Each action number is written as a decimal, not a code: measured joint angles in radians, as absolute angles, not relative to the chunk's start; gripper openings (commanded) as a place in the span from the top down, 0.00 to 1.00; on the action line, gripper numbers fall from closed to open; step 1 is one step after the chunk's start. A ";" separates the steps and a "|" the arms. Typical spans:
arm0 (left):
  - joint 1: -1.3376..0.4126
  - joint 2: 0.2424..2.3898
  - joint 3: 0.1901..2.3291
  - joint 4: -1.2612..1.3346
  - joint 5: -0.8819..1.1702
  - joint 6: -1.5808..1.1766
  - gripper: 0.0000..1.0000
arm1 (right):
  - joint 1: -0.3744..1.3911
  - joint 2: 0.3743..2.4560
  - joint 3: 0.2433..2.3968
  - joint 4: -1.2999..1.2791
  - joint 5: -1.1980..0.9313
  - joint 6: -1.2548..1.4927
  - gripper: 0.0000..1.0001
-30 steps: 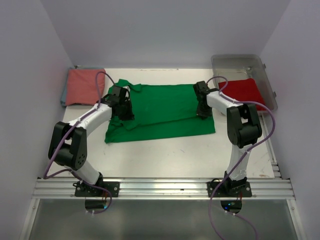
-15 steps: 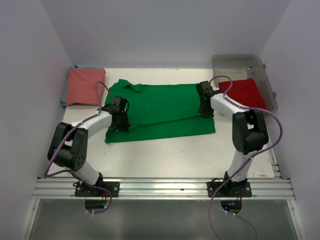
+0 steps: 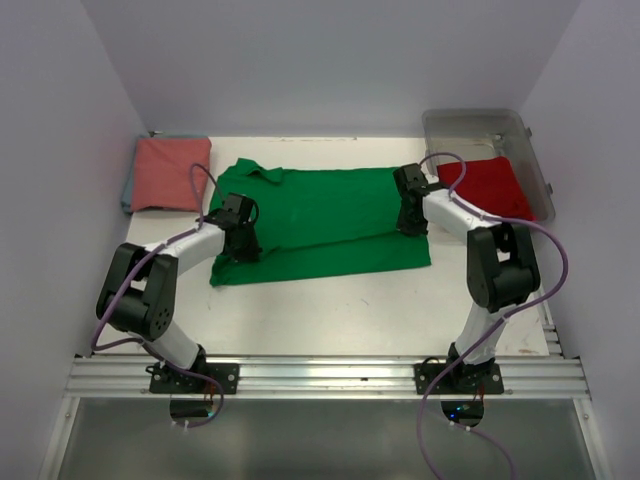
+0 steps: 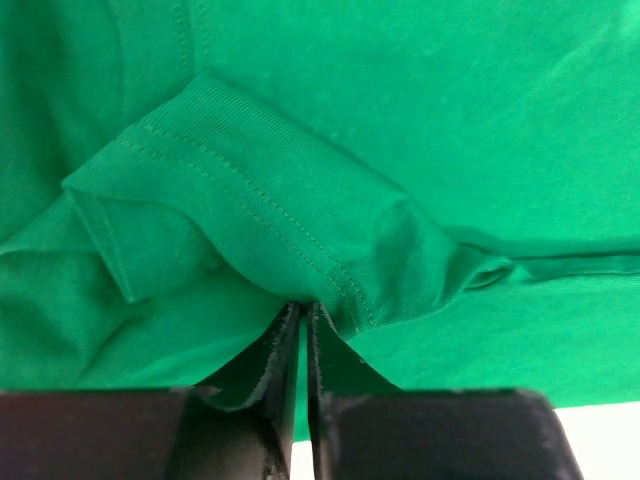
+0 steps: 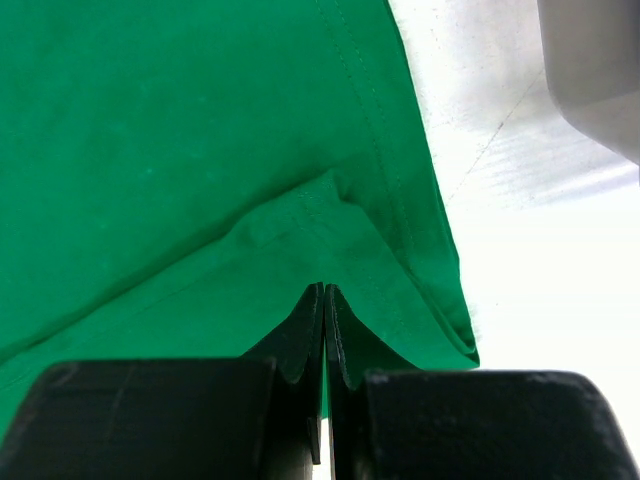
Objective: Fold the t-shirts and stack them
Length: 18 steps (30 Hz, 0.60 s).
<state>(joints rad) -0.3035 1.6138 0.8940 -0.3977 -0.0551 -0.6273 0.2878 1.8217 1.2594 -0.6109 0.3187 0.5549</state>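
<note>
On table [image 3: 330, 300], left claw [image 4: 303, 310] and right claw [image 5: 324, 290] are at sideways green shirt [image 3: 330, 215], collar [image 3: 262, 172] leftward.

free: table [image 3: 350, 300] strip nearside of green shirt [image 3: 330, 215] | obstacles: bin [image 3: 475, 122] far right, pink shirt [image 3: 165, 172] far left

No writing, label, brand mark, number or sign can be read on the bright green cloth t-shirt [image 3: 330, 220], the salmon-pink folded t-shirt [image 3: 165, 172], the red t-shirt [image 3: 495, 185], or anywhere else.
</note>
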 measured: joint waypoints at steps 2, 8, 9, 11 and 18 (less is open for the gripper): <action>-0.303 1.613 0.889 -0.381 -0.047 -0.629 0.85 | 0.288 1.826 1.258 -0.610 0.318 0.555 1.00; -0.303 1.592 0.885 -0.374 -0.020 -0.635 0.82 | 0.287 1.846 1.257 -0.607 0.314 0.553 1.00; -0.303 1.584 0.885 -0.375 -0.018 -0.635 0.82 | 0.288 1.849 1.257 -0.607 0.314 0.552 1.00; -0.303 1.568 0.885 -0.374 -0.013 -0.635 0.78 | 0.288 1.858 1.257 -0.606 0.312 0.551 1.00; -0.303 1.562 0.885 -0.348 0.008 -0.634 0.78 | 0.288 1.868 1.257 -0.605 0.299 0.549 1.00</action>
<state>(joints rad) -0.3035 1.5620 0.8852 -0.3485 0.0078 -0.6338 0.2878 1.8675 1.2568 -0.6048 0.2985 0.5488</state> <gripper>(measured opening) 0.223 0.007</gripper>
